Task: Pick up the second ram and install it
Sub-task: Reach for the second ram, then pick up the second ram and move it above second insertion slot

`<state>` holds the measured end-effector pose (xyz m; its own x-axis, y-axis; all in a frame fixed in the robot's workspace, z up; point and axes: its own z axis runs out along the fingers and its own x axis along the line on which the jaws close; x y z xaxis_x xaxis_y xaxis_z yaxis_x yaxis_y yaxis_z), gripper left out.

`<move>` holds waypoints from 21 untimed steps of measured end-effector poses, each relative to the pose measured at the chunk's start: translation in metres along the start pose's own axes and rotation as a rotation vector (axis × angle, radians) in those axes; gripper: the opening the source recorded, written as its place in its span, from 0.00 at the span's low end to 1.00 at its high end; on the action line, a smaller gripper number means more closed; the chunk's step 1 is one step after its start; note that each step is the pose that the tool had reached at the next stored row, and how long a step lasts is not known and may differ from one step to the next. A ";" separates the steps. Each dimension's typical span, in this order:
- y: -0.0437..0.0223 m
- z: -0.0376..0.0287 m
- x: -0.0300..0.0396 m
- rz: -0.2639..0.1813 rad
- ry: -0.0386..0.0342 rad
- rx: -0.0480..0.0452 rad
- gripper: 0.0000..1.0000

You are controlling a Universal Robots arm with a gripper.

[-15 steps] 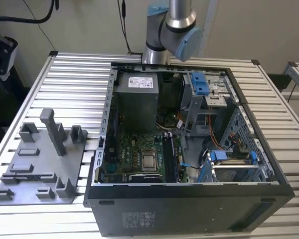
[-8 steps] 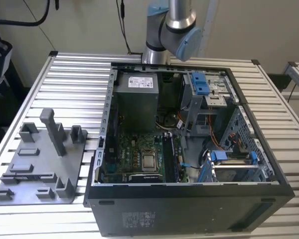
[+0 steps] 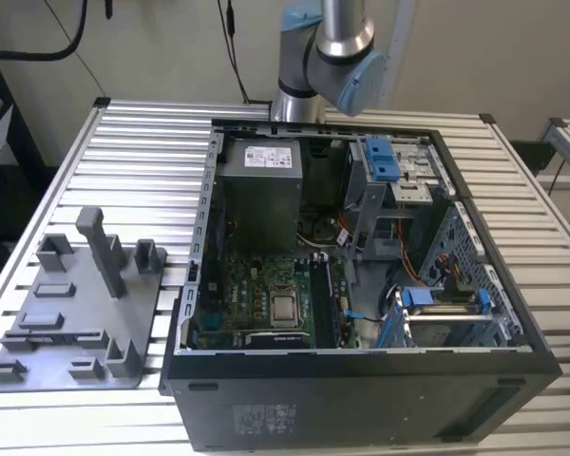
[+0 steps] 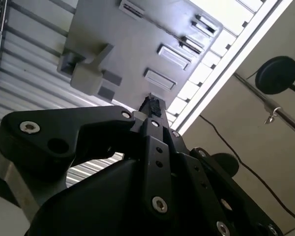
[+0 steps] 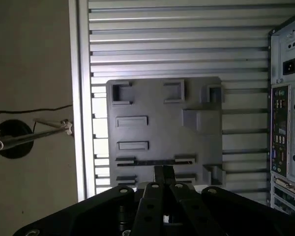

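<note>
In the first wrist view a thin dark strip [image 5: 155, 162], seen edge-on, sits between two slot blocks of the grey tray [image 5: 157, 135]; it looks like the second ram. My gripper [image 5: 163, 170] hangs high above that part of the tray. Its black fingers [image 5: 159, 173] are pressed together with nothing between them. In the second wrist view the gripper [image 4: 151, 104] points at the tray [image 4: 128, 44]. In the exterior view the tray [image 3: 76, 353], with its upright posts, lies at the exterior view's left, beside the open computer case [image 3: 361, 394].
The case stands on a slatted metal table [image 3: 142, 142], with the motherboard [image 3: 256, 299], a power supply [image 3: 258, 190] and blue drive brackets [image 3: 380, 157] inside. A dark module [image 3: 327, 302] stands in the slots beside the processor. The case's rear panel [image 5: 287, 98] is close to the tray.
</note>
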<state>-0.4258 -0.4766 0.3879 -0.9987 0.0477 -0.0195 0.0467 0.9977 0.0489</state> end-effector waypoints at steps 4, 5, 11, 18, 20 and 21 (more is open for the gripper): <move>-0.0106 -0.0005 0.0002 0.000 0.0000 0.0000 0.11; -0.0125 -0.0006 0.0002 0.000 0.0000 0.0000 0.11; -0.0178 -0.0007 0.0003 0.000 0.0000 0.0000 0.11; -0.0178 -0.0007 0.0003 0.000 0.0011 0.0000 0.11; -0.0178 -0.0007 0.0003 0.000 0.0013 0.0000 0.11; -0.0178 -0.0007 0.0003 0.000 0.0013 0.0000 0.11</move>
<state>-0.4269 -0.4945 0.3877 -0.9987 0.0477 -0.0181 0.0468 0.9977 0.0488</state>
